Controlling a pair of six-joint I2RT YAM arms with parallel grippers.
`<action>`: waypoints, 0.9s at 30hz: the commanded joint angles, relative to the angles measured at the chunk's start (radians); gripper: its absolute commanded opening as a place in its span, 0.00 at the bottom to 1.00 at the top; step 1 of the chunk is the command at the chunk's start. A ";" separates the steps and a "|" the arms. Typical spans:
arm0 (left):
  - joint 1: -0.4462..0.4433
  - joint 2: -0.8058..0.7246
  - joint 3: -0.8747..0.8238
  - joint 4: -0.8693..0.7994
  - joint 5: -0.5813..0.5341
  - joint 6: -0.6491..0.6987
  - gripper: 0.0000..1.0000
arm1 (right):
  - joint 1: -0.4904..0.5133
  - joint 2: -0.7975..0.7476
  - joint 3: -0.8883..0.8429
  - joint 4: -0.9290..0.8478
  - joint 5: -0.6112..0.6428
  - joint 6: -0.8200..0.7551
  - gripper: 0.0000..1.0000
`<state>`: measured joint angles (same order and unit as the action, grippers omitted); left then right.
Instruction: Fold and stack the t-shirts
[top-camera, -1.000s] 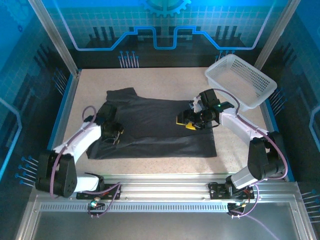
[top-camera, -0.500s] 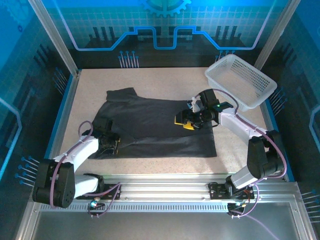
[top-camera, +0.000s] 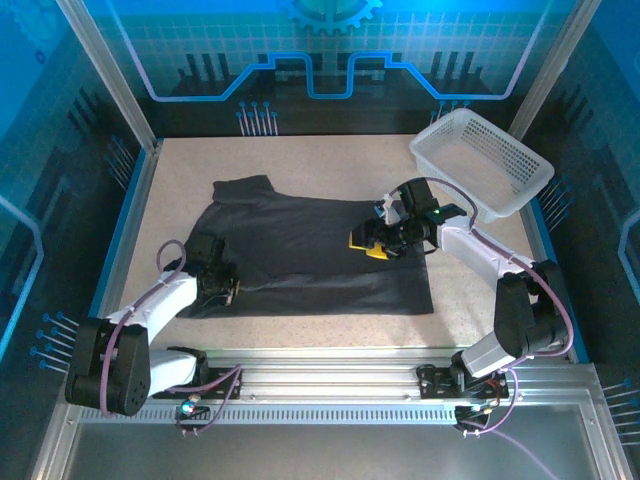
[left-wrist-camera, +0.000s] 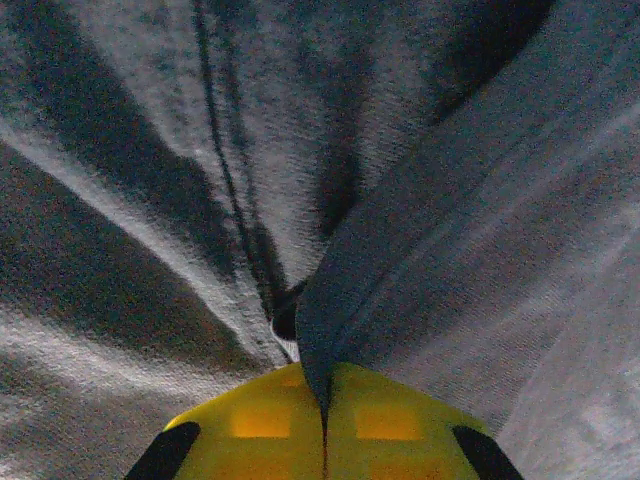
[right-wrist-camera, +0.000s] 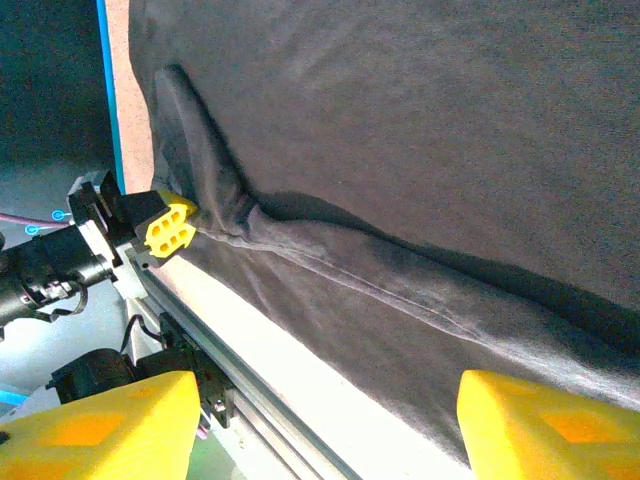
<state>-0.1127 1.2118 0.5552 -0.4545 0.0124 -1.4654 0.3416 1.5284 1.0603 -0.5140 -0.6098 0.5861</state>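
- Though the left hand (left-wrist-camera: 323, 410) is shut tight on the cloth, the t-shirt (top-camera: 310, 250) lies mostly spread out, so I judge the folding barely begun.
- T-shirt: dark charcoal, flat across the middle of the desk (top-camera: 300, 160), one sleeve reaching toward the far left corner, its lower edge running along the near edge.
- Left hand: at the shirt's near left corner, yellow fingertips pressed together with a ridge of fabric pinched between them. Creases fan out from the pinch.
- Right hand (top-camera: 372, 243): over the right part of the shirt, jaws standing wide apart, nothing between them; cloth below, contact not clear.
- White basket (top-camera: 445, 180): far right corner of the desk, apart from the shirt.
- Done: a grasp on one corner, no more.
- Left: a second grasp on the right side, every fold of this shirt, then stacking; no folded pile is on the desk.
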 joint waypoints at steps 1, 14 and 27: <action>0.005 0.031 0.087 -0.039 -0.016 0.096 0.01 | 0.013 -0.004 -0.002 -0.003 0.004 0.006 0.69; -0.102 0.532 0.648 -0.322 -0.010 0.591 0.00 | 0.001 0.021 0.030 -0.033 0.021 0.001 0.68; -0.211 0.732 0.864 -0.436 -0.144 0.775 0.04 | -0.014 0.038 0.026 -0.037 0.012 -0.002 0.68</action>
<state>-0.3248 1.9293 1.3907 -0.8608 -0.0906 -0.7464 0.3389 1.5486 1.0622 -0.5308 -0.5842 0.5861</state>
